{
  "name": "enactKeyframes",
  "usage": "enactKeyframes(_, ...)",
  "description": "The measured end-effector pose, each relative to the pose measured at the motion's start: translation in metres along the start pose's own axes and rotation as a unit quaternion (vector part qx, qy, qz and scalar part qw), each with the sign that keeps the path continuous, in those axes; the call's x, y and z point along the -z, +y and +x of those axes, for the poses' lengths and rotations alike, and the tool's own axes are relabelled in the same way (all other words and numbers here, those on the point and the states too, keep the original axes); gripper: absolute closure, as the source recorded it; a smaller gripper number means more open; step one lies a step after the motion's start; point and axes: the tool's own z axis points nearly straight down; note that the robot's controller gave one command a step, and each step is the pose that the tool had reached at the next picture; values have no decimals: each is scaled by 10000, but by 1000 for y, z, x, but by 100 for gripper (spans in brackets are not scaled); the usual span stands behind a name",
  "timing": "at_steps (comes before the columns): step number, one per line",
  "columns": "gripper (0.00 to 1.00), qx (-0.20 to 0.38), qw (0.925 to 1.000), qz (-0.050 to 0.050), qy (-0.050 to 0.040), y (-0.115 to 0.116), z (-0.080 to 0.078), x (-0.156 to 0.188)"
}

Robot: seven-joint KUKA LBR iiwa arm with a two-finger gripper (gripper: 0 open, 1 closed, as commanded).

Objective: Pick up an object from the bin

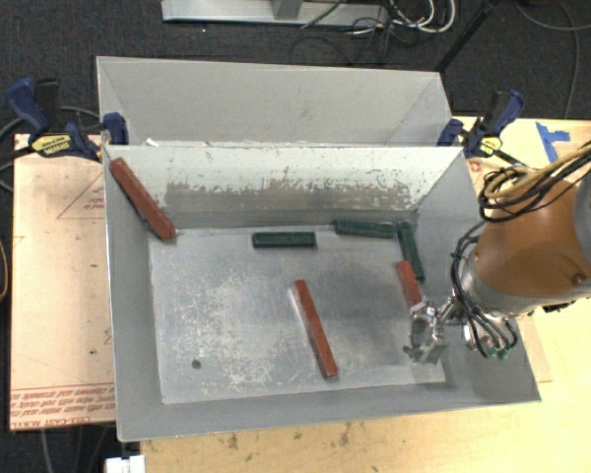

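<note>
My gripper [424,341] hangs low at the bin's right side, near the front right corner of the floor, with its metal fingers pointing down. Just above it a short reddish-brown stick [407,282] lies along the right wall. A longer reddish-brown bar [314,328] lies slanted on the floor to the gripper's left, apart from it. A dark green bar [410,249] leans along the right wall farther back. Nothing shows between the fingers.
Another dark green bar [364,229] lies at the back wall's foot on the right, and a third [284,239] near the middle back. A reddish-brown bar [143,199] leans in the back left corner. The orange wrist cover and cables sit over the right rim.
</note>
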Motion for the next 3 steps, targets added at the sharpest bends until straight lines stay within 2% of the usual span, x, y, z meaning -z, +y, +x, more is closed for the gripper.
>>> enactKeyframes(1, 100, -24, 10000, 20, -6, -41, -18, 8)
enactKeyframes(2, 0, -9, 10000, 8, 6, -39, -17, 8)
enactKeyframes(3, 0, 2255, 9742, -11, 21, 17, -37, -35)
